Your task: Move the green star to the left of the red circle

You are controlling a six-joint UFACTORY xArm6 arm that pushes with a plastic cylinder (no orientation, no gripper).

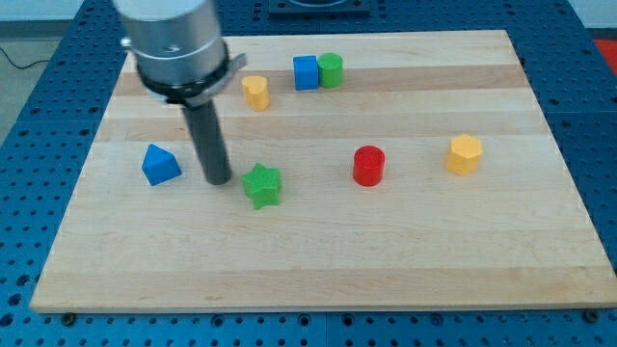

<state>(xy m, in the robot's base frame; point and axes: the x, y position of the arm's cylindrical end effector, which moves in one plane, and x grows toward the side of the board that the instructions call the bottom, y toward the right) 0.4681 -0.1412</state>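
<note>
one push is in hand: my tip (pixel 218 179) sits just left of the green star (pixel 262 185). no hand exists to clench. next, i judge, nudge it right, stopping short of the red circle (pixel 368 165).

Single view, apparently from front, raised, angled down, whole board (pixel 318 280) framed.

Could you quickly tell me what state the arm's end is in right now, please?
My tip: a bare rod holding nothing, just left of the green star, a small gap apparently between them.
</note>
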